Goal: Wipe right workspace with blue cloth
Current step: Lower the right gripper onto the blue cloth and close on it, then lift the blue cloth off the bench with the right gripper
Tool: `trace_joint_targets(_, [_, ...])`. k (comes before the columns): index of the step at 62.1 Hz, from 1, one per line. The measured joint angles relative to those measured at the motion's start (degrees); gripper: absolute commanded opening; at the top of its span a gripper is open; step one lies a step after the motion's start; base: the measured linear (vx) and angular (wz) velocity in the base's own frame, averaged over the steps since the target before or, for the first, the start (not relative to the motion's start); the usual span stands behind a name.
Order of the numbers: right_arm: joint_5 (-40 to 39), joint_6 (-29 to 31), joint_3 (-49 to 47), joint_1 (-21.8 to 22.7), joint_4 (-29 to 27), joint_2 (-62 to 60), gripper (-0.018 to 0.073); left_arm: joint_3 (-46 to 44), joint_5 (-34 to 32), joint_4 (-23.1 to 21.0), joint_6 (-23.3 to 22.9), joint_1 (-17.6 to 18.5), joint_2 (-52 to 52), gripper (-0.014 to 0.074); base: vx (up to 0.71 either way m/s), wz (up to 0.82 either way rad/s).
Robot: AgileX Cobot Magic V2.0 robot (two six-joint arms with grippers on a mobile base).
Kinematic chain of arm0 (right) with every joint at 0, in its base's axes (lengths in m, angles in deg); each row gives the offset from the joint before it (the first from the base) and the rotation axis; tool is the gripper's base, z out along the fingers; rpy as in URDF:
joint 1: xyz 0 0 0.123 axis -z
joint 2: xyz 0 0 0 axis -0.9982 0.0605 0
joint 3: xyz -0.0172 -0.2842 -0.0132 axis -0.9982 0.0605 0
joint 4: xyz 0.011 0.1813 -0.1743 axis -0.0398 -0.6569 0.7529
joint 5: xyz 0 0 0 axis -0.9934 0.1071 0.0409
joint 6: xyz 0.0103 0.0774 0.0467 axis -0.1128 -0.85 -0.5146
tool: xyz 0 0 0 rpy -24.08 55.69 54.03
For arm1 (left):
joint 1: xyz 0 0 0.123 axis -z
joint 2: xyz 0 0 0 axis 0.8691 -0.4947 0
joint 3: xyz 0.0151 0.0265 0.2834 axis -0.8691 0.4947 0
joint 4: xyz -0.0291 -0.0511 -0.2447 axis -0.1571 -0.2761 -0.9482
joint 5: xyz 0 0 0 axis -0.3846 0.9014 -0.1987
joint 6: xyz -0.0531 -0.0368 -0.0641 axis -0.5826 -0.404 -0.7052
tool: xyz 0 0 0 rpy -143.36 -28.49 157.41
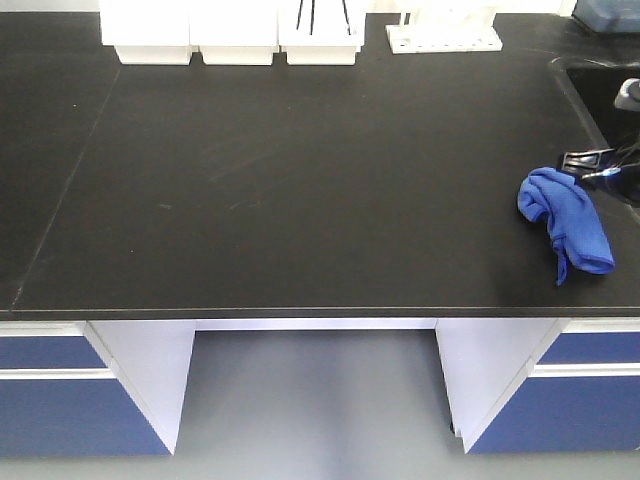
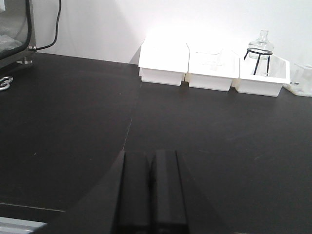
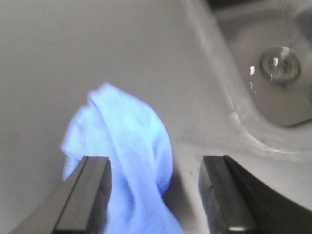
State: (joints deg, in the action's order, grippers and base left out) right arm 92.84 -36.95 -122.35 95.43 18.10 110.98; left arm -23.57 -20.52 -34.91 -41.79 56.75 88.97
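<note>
**Blue drawer fronts (image 1: 50, 400) low in front, crumpled blue cloth (image 1: 567, 222) far right on the black tabletop (image 1: 300, 180)**

Front view: the cloth lies bunched near the tabletop's right front corner, with a thin tail pointing toward the front edge. Just behind it the right hand (image 1: 588, 162) shows as a black part with wires. The frame edge cuts most of it off, so its opening cannot be told from here. Three white rectangular trays (image 1: 235, 35) stand in a row along the back edge. A dark sink recess (image 1: 600, 85) sits at the right rear.

Left wrist view: only here does the left hand (image 2: 152, 192) show. It sits well above the tabletop and points toward the trays, its two black fingers (image 2: 136, 190) pressed together with nothing between them. This view alone shows a clear glass flask (image 2: 263, 44) in a black wire stand in the rightmost tray.

Right wrist view: the right hand (image 3: 155, 170) tips down toward the tabletop with its jaws spread wide. The cloth lies below them, on the tabletop, and is not clamped. A round metal drain (image 3: 279, 66), blurred, shows in the sink.
</note>
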Motion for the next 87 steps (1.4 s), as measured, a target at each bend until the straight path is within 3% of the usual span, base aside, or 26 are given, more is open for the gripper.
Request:
trace_joint_targets(30, [-2.50, 0.58, -0.59, 0.00, -0.19, 9.47, 0.0422, 0.00, 0.00, 0.00, 0.00, 0.00, 0.00, -0.0006, 0.00, 0.00])
trace_joint_targets(35, [-3.79, 0.58, -0.66, 0.00, -0.19, 10.07, 0.0347, 0.00, 0.00, 0.00, 0.00, 0.00, 0.00, -0.0006, 0.00, 0.00])
trace_joint_targets(51, [-2.02, 0.60, -0.69, -0.18, -0.43, 8.95, -0.0015, 0.00, 0.00, 0.00, 0.00, 0.00, 0.00, -0.0006, 0.00, 0.00])
trace_joint_targets(67, [0.47, 2.44, -0.32, -0.18, -0.38, -1.17, -0.0005, 0.00, 0.00, 0.00, 0.00, 0.00, 0.00, -0.0006, 0.00, 0.00])
trace_joint_targets(78, [3.81, 9.30, -0.32, -0.18, -1.04, -12.91, -0.0001, 0.00, 0.00, 0.00, 0.00, 0.00, 0.00, -0.0006, 0.00, 0.00])
trace_joint_targets(87, [11.79, 14.31, -0.24, -1.98, -4.47, -22.37, 0.0000, 0.00, 0.00, 0.00, 0.00, 0.00, 0.00, -0.0006, 0.00, 0.00])
